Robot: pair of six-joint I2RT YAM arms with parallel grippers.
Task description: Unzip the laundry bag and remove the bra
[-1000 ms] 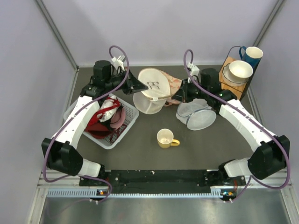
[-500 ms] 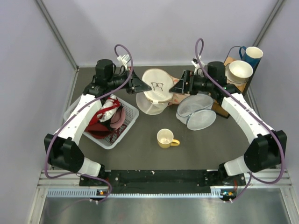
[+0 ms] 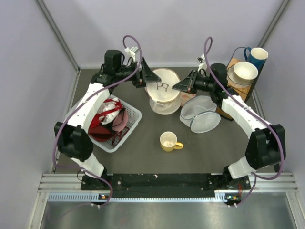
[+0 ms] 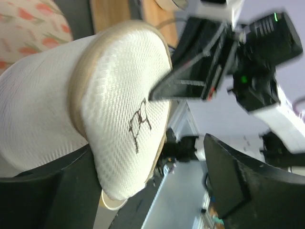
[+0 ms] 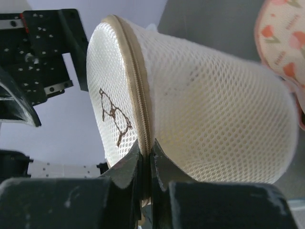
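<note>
The cream-white mesh laundry bag [image 3: 164, 98] hangs tilted above the table's far middle, its lid with the black mark facing the camera. My right gripper [image 3: 177, 86] is shut on the zipper seam at the bag's rim [image 5: 143, 119]. In the right wrist view the two jaws [image 5: 147, 149] pinch that seam. My left gripper [image 3: 153, 77] stands open at the bag's left side. In the left wrist view the bag's dome [image 4: 124, 109] bulges between its spread fingers [image 4: 224, 181]. The bra is hidden.
A white basket [image 3: 129, 125] with red and pink garments [image 3: 102, 119] sits at the left. A yellow mug [image 3: 169, 141] stands in the middle, a bluish-grey mesh pouch [image 3: 200, 115] to the right. A pink patterned pouch [image 5: 281, 33] lies behind the bag. A bowl [image 3: 244, 71] and blue cup [image 3: 258, 56] stand far right.
My left gripper has opened and let go of the bag. My right gripper has closed on the zipper rim. The bag has shifted to the right.
</note>
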